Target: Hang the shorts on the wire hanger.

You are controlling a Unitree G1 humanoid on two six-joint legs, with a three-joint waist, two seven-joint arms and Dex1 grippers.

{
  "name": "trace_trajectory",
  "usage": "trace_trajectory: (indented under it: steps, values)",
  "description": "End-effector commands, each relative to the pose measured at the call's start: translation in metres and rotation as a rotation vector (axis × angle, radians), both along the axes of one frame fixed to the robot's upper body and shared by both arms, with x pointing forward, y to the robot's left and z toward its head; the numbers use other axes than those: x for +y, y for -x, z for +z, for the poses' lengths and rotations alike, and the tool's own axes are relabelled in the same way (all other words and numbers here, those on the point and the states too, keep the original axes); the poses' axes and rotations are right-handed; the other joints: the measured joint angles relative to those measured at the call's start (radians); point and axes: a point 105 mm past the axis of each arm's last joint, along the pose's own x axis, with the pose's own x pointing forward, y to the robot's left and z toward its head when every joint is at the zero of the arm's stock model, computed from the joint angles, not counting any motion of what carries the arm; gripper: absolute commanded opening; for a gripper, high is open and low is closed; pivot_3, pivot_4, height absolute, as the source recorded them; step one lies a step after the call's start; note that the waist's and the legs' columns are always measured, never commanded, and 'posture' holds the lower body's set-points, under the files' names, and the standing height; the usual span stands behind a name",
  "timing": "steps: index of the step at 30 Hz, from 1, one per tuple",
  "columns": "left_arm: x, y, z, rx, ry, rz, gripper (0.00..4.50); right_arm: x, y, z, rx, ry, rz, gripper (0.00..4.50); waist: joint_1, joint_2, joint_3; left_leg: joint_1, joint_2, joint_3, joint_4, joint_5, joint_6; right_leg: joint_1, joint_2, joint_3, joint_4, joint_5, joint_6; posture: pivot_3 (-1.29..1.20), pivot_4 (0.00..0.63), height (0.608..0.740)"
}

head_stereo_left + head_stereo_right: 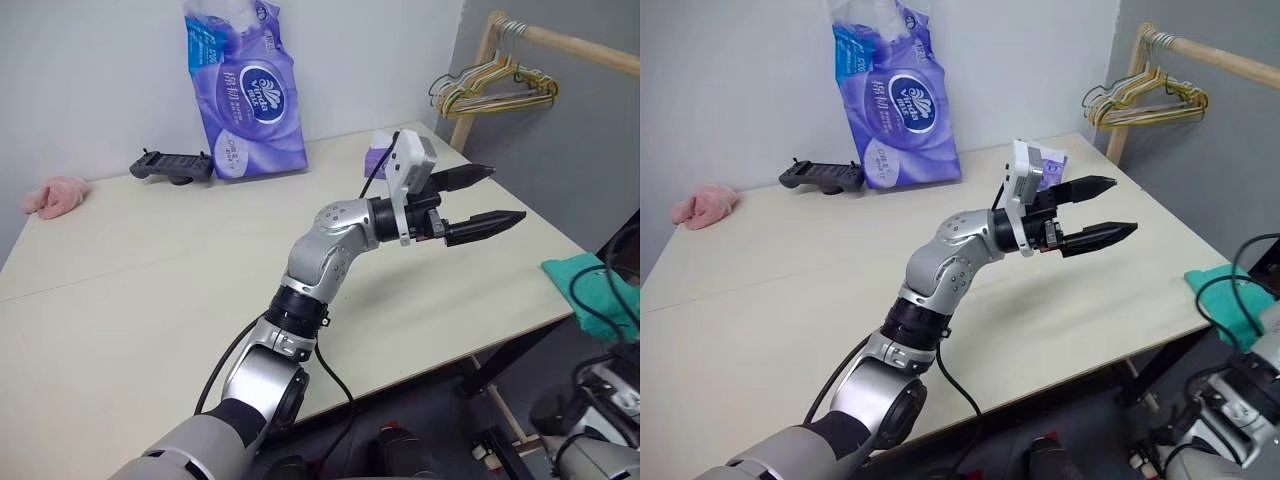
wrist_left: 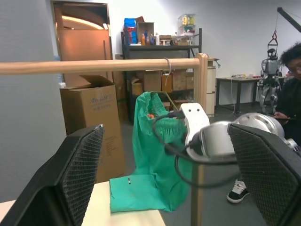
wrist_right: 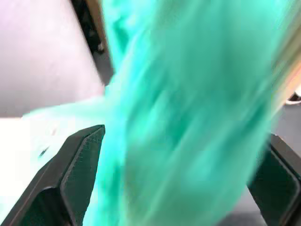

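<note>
Shorts hang from the wooden rail, their lower part lying over the surface's right edge. Left hand hovers wide open and empty above that edge. Right hand's fingers stand apart beside the fabric, gripping nothing.

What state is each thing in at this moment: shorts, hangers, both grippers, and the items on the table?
shorts: hanging from the wooden rail, lower end draped on the table corner
wooden rail: horizontal, on its post
bunched hangers: hooked on the rail, bare
left gripper: open, held above the table, holding nothing
right gripper: open, teal fabric close in front
tissue pack: upright against the wall
pink cloth: crumpled at the table's edge
</note>
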Motion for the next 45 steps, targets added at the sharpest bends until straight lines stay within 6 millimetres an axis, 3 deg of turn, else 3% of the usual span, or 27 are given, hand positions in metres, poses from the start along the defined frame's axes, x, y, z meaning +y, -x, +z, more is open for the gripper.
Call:
trace_trajectory:
  steps: [1, 9, 14, 17, 28, 30, 33, 37, 41, 45]
  values:
    - [0.003, 0.004, 0.01, -0.036, 0.028, 0.0, 4.5, 0.024, -0.005, 0.027, -0.065, 0.052, 0.004, 4.47, 0.0, 0.0, 0.0, 0.0, 0.0, 0.0, 0.0, 0.0, 0.0, 0.0, 0.0, 0.0, 0.0, 0.0, 0.0, -0.11, 0.074, 0.74]
    - [0.017, -0.007, 0.013, -0.028, 0.033, 0.062, 4.5, 0.086, -0.027, 0.043, -0.112, 0.005, 0.136, 4.47, -0.001, -0.002, 0.002, 0.0, 0.0, -0.001, 0.0, 0.0, 0.0, 0.0, 0.0, 0.0, 0.0, 0.0, 0.0, -0.1, 0.079, 0.74]
    - [0.038, -0.028, 0.006, -0.002, 0.021, 0.172, 4.5, 0.155, -0.065, 0.029, -0.148, -0.162, 0.45, 4.47, -0.002, -0.002, 0.002, 0.0, 0.001, -0.002, 0.0, 0.0, 0.0, 0.0, 0.001, -0.001, 0.0, 0.0, 0.0, -0.08, 0.078, 0.74]
    - [0.054, -0.04, 0.0, 0.019, 0.01, 0.263, 4.5, 0.177, -0.081, 0.028, -0.198, -0.17, 0.594, 4.47, 0.002, -0.003, 0.003, 0.0, 0.0, -0.004, 0.0, 0.0, 0.0, -0.001, 0.0, -0.002, -0.001, 0.0, 0.0, -0.07, 0.076, 0.74]
    - [0.137, -0.055, -0.03, 0.187, 0.046, 0.67, 4.5, 0.214, -0.143, 0.028, -0.241, 0.124, 1.023, 4.47, 0.008, -0.011, 0.008, 0.0, 0.001, -0.003, 0.0, -0.001, 0.001, -0.003, -0.004, -0.001, 0.0, 0.001, -0.001, 0.03, 0.07, 0.74]
    - [0.161, -0.06, -0.037, 0.197, 0.052, 0.812, 4.5, 0.227, -0.155, 0.03, -0.265, 0.164, 1.098, 4.47, 0.015, -0.011, 0.008, 0.0, 0.002, -0.003, 0.0, -0.001, 0.001, -0.003, -0.004, -0.002, 0.001, 0.001, -0.001, 0.06, 0.068, 0.74]
    - [0.212, -0.068, -0.053, 0.208, 0.035, 1.137, 4.5, 0.255, -0.17, 0.034, -0.304, 0.248, 1.246, 4.47, 0.026, -0.012, 0.009, 0.001, 0.002, -0.003, 0.0, -0.001, 0.001, -0.003, -0.004, -0.001, 0.002, 0.002, -0.003, 0.11, 0.066, 0.74]
    - [0.25, -0.068, -0.075, 0.281, 0.011, 1.369, 4.5, 0.277, -0.178, 0.028, -0.333, 0.268, 1.348, 4.47, 0.062, -0.014, 0.009, 0.001, 0.003, -0.005, 0.0, -0.001, 0.001, -0.003, -0.004, -0.004, 0.002, 0.003, -0.006, 0.17, 0.057, 0.74]
    - [0.277, -0.054, -0.102, 0.395, -0.017, 1.515, 4.5, 0.307, -0.173, 0.015, -0.351, 0.303, 1.471, 4.47, 0.11, -0.016, 0.009, -0.002, 0.002, -0.005, 0.0, -0.001, 0.0, -0.005, -0.007, -0.006, 0.002, 0.004, -0.007, 0.21, 0.05, 0.74]
    - [0.287, -0.04, -0.118, 0.407, -0.086, 1.581, 4.5, 0.324, -0.164, -0.003, -0.351, 0.301, 1.514, 4.47, 0.142, -0.022, 0.005, -0.004, 0.003, -0.009, 0.0, -0.004, -0.003, -0.006, -0.008, -0.009, 0.001, 0.004, -0.007, 0.24, 0.043, 0.74]
